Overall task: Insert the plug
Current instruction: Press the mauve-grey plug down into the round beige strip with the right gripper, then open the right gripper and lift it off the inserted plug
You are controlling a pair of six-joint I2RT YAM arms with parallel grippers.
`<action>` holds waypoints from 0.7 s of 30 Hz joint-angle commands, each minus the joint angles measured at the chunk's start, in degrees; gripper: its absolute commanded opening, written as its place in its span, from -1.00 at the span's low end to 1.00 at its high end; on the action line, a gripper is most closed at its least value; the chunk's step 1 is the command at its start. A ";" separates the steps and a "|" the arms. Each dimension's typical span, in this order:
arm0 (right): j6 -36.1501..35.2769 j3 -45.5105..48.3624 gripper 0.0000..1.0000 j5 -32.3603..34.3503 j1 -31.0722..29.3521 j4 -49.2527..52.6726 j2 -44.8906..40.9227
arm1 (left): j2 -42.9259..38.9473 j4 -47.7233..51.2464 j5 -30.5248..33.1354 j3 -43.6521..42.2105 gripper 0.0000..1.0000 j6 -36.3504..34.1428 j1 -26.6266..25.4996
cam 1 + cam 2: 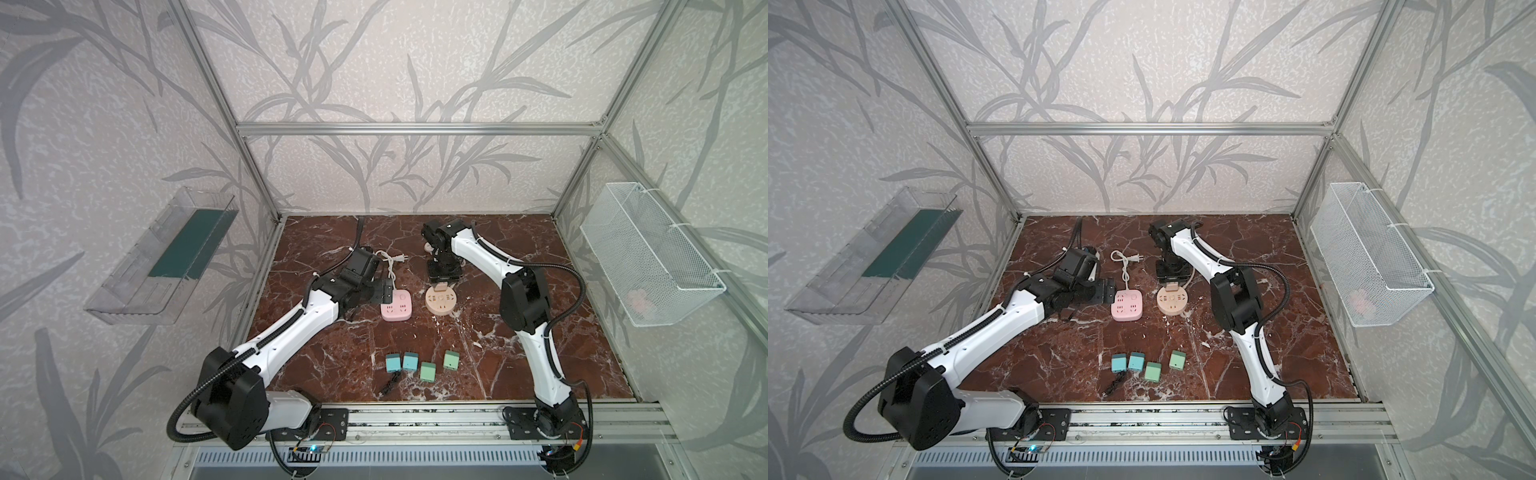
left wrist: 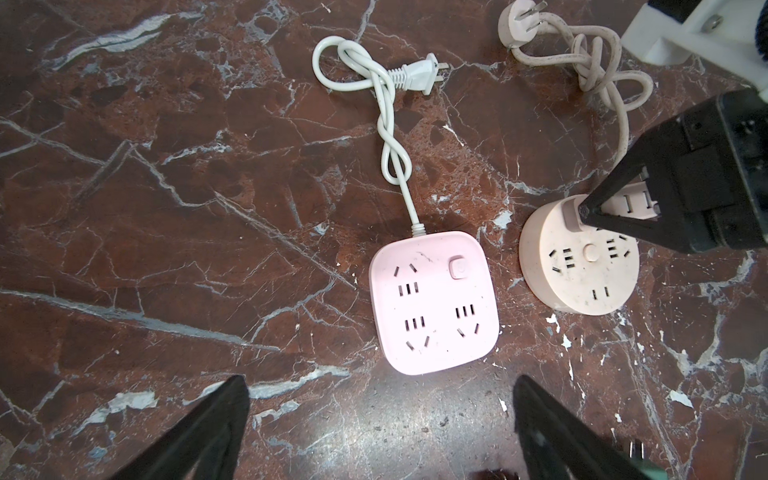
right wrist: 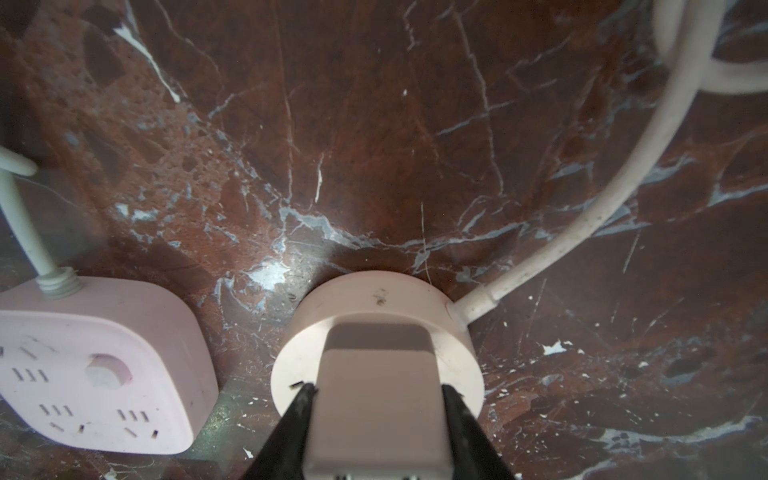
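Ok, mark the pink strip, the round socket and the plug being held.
pink strip (image 2: 436, 293), left wrist view, middle of top face.
round socket (image 1: 441, 300), in a top view, top face.
plug (image 3: 378, 407), right wrist view, upper face.

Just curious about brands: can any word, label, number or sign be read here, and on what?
None can be read. The pink square power strip, the round beige power strip, the beige plug and the coloured cubes show no lettering; any mark on the pink strip's button is too faint to tell.

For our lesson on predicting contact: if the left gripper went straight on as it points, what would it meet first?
Probably the pink square power strip, lying just ahead of the open left gripper; depth is unclear.
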State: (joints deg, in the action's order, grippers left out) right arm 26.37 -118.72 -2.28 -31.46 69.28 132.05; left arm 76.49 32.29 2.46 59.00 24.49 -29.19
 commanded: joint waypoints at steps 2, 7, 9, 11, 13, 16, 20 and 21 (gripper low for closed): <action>0.50 1.10 -0.65 1.49 0.71 -0.63 -1.94 | -1.23 0.00 -0.04 0.50 0.95 0.12 0.23; 0.36 1.53 -0.14 1.15 0.77 -1.40 -4.27 | -1.95 0.23 0.17 0.50 0.95 -0.02 0.18; 0.35 1.64 -0.05 0.93 0.71 -1.34 -5.36 | -2.17 0.23 0.02 0.50 0.95 -0.01 0.17; 0.26 2.27 0.03 0.61 0.63 -1.50 -6.73 | -2.30 0.26 -0.01 0.50 0.95 -0.05 0.09; 0.41 3.61 0.08 0.57 0.60 -2.14 -8.83 | -2.57 0.40 0.08 0.59 0.95 -0.07 0.08; 0.52 5.81 0.19 0.02 0.53 -3.14 -11.77 | -2.95 0.51 0.12 0.67 0.95 -0.14 -0.05; -0.07 8.74 0.19 -0.01 0.19 -3.03 -15.84 | -3.28 0.67 0.00 0.72 0.95 -0.31 -0.13; -0.09 10.53 0.19 0.08 -0.03 -3.62 -17.62 | -3.29 0.67 0.03 0.60 0.95 -0.31 -0.17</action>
State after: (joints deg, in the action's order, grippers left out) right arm 26.52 -110.52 -2.13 -31.11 65.47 118.15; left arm 74.52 32.36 2.42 59.00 24.47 -29.21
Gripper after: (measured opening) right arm 0.593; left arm 0.975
